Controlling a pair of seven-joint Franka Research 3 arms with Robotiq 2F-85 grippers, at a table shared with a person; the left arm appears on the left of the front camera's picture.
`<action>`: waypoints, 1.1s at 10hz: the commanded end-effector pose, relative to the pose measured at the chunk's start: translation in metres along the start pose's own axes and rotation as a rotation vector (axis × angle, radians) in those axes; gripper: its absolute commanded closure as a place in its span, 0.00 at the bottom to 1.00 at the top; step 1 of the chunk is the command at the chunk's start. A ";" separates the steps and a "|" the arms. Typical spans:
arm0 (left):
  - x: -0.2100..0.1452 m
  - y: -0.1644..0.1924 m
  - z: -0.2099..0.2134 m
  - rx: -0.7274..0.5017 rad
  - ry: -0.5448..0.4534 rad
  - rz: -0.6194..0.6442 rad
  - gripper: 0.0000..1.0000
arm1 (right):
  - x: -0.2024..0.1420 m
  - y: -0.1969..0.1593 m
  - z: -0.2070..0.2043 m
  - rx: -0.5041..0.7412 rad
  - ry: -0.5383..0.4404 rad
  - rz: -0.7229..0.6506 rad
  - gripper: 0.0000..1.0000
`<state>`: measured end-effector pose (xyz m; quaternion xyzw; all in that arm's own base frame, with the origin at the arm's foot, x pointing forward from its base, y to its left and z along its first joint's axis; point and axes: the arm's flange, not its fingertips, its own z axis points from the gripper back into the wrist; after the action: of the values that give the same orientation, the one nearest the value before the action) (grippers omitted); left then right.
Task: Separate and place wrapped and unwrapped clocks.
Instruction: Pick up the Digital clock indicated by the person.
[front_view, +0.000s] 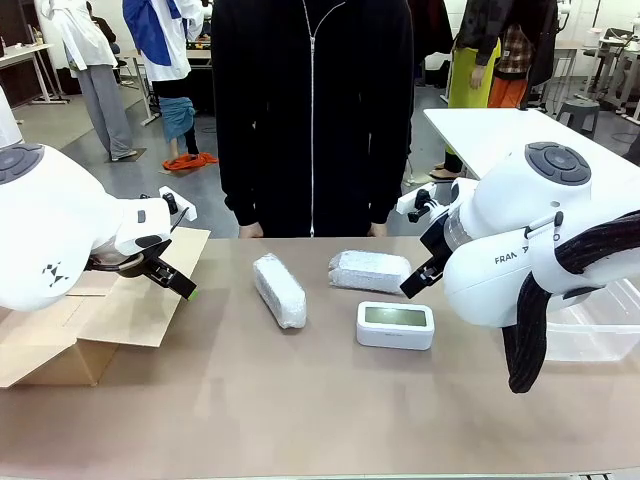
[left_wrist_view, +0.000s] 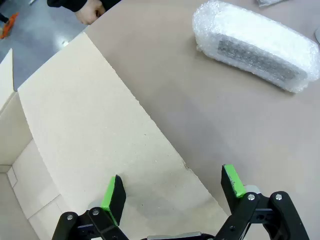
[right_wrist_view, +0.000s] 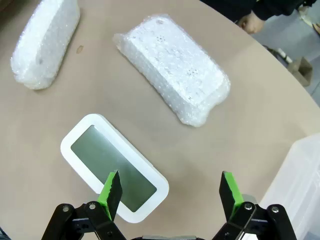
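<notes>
The left hand (left_wrist_view: 172, 187) is seen with its green-padded fingers spread wide and nothing is held between them. It is poised above the open flap of a cardboard box (front_view: 110, 320), which is set at the robot's left end of the worktop (front_view: 300, 420). The right hand (right_wrist_view: 170, 187) is likewise spread wide and empty. It is poised over the near end of the bare clock (front_view: 395, 325), with no contact made.

All three task things are laid near the middle of the worktop. The first wrapped clock (front_view: 279, 290), an oblong bundle in white bubble wrap, is laid left of centre, its length running roughly away from the robot. The second wrapped clock (front_view: 369, 270) is laid crosswise, to the right of the first and a little farther back, apart from it. The bare clock, white with rounded corners, is placed just in front of the second bundle on the robot's side, and its grey screen is turned upward.

A clear plastic bin (front_view: 600, 330) is seen at the robot's right edge of the worktop, partly hidden by the right arm. A person (front_view: 312, 110) in a black zipped jacket is stood at the far edge.
</notes>
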<state>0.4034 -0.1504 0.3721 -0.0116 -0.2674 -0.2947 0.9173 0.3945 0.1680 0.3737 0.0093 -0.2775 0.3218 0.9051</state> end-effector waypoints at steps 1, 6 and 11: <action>0.000 0.000 0.000 0.000 0.000 0.000 0.00 | 0.000 0.000 0.000 0.000 0.000 -0.001 0.00; 0.000 0.000 0.000 0.000 0.000 0.000 0.00 | 0.000 0.000 0.000 0.000 0.000 -0.001 0.00; 0.002 0.002 0.133 -0.205 -0.112 -0.181 0.00 | 0.008 -0.023 0.123 0.202 -0.065 0.235 0.00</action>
<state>0.3669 -0.1559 0.4688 -0.0716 -0.3006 -0.3680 0.8770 0.3627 0.1621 0.4592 0.0590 -0.2880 0.4080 0.8643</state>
